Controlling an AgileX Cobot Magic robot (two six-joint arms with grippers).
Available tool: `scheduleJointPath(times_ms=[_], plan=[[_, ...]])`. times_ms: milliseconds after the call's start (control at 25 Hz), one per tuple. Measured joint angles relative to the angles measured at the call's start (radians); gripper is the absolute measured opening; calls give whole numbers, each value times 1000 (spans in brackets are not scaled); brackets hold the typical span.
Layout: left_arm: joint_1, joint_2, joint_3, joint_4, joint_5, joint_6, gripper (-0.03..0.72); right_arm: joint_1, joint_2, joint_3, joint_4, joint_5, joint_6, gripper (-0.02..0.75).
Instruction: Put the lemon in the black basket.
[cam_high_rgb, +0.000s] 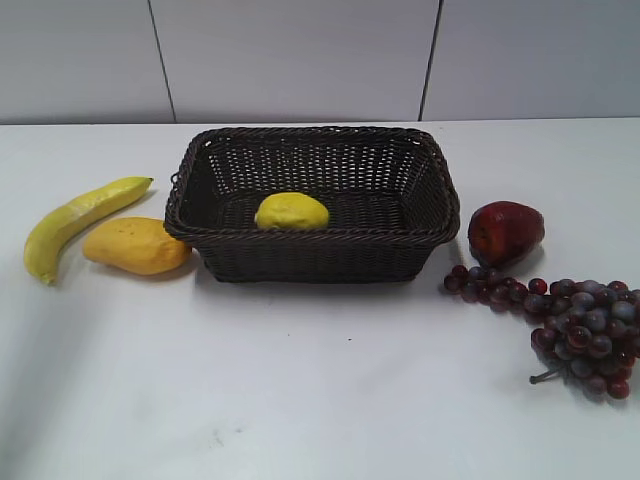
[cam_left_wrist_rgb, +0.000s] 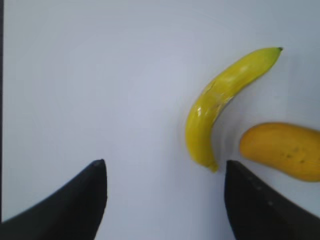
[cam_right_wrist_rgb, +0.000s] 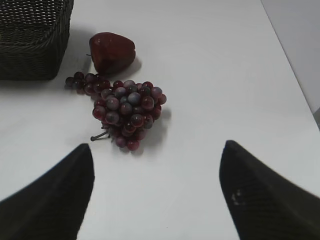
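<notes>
The lemon (cam_high_rgb: 291, 212) is bright yellow and lies inside the black basket (cam_high_rgb: 312, 235), near its front wall, left of middle. A corner of the basket also shows in the right wrist view (cam_right_wrist_rgb: 32, 40). My left gripper (cam_left_wrist_rgb: 164, 165) is open and empty above bare table, left of the banana. My right gripper (cam_right_wrist_rgb: 156, 147) is open and empty above bare table, in front of the grapes. Neither gripper shows in the exterior view.
A banana (cam_high_rgb: 75, 222) (cam_left_wrist_rgb: 222, 97) and an orange-yellow mango-like fruit (cam_high_rgb: 136, 246) (cam_left_wrist_rgb: 282, 150) lie left of the basket. A dark red apple (cam_high_rgb: 505, 232) (cam_right_wrist_rgb: 112, 51) and a bunch of purple grapes (cam_high_rgb: 578, 320) (cam_right_wrist_rgb: 127, 107) lie to its right. The table's right edge (cam_right_wrist_rgb: 287, 55) is near.
</notes>
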Motion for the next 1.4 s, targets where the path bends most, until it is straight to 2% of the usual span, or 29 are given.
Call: scheduleJointPath(times_ms=[520,840,1160,1400], plan=[[5,-468,650,-27,-5,1,543,0,0,0,0,0,0,591],[5,-789,959,-75,-91,1,543,0,0,0,0,0,0,591],[5,-1120,1129,-93,-130,1,543,0,0,0,0,0,0,591],[5,-1323,1148,-99,-134,1,538,0,0,0,0,0,0,591]])
